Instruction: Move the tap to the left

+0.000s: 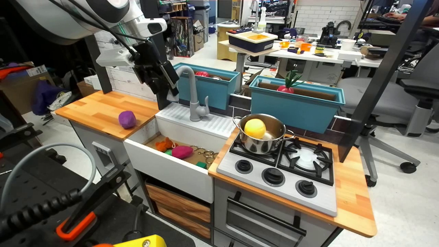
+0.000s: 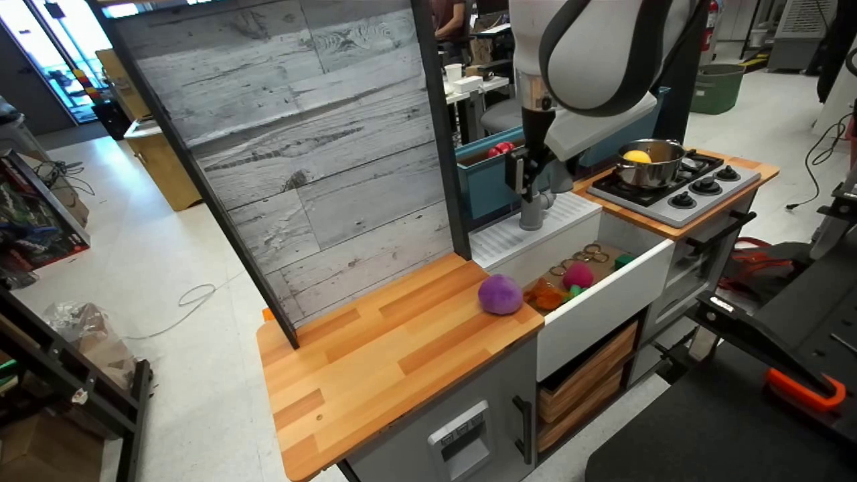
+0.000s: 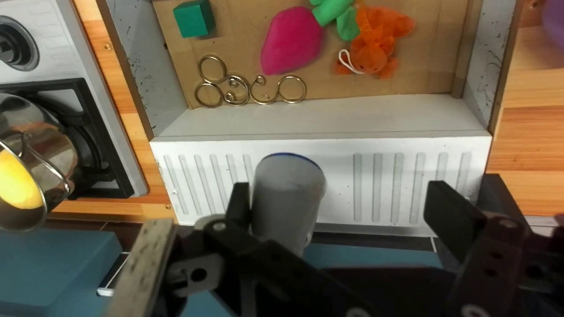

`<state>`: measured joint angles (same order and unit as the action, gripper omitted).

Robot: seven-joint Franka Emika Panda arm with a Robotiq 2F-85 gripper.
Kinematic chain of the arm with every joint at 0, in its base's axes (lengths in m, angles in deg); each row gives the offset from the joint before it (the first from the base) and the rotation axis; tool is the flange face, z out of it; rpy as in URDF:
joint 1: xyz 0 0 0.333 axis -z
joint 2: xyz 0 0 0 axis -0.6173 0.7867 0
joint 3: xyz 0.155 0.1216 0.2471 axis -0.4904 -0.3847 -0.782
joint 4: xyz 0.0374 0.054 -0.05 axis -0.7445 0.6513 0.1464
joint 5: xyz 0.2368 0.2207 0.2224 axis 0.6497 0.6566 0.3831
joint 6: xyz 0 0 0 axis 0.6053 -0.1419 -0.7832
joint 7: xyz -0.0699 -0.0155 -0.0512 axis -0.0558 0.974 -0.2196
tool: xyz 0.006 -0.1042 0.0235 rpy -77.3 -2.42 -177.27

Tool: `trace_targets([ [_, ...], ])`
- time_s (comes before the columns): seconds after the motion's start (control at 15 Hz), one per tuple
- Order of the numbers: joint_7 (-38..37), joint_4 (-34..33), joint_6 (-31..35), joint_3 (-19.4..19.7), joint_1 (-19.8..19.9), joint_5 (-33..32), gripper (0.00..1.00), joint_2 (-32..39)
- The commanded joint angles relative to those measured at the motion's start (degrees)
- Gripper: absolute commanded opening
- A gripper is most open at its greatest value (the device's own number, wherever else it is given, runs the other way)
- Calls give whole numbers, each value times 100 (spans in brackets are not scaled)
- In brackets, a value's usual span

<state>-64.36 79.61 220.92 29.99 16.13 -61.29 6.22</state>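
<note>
The tap [image 1: 194,87] stands upright on the white ribbed draining board [image 1: 219,122] behind the sink [image 1: 168,170]. It is matt grey, its neck bent into a tall hook, with a short lever handle [image 1: 206,103] low at five o'clock in an exterior view. In the wrist view its wide, blue-edged spout [image 3: 288,198] lies between the fingers [image 3: 451,215] of the gripper [image 3: 339,202], whose jaws are spread wide and have hold of nothing: the nine o'clock finger is just beside the spout, the three o'clock one well apart. Whether the nearer finger touches it I cannot tell. A teal planter [image 1: 216,94] sits behind the tap toward three o'clock in an exterior view, and at nine o'clock in an exterior view a black post [image 2: 458,207] rises. Farther out, in the wrist view, the sink holds a pink toy [image 3: 293,42] at twelve o'clock, an orange toy [image 3: 374,42] at one, curled metal hooks [image 3: 249,90] between eleven and twelve and a green block [image 3: 194,18] at eleven. In an exterior view a steel pot [image 1: 255,146] with a yellow ball [image 1: 254,128] inside stands on the hob [image 1: 257,168] at four o'clock, and a purple ball [image 1: 127,119] lies on the wooden worktop [image 1: 99,106] at eight
</note>
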Motion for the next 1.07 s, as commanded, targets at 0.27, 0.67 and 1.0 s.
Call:
trace_targets([
  [0.27,666,-97,230,-942,658,497,100,-140],
  [0.67,1320,-355,113,-1892,1253,1013,100,-29],
  [1.0,1372,-749,44,-2017,1054,995,100,195],
])
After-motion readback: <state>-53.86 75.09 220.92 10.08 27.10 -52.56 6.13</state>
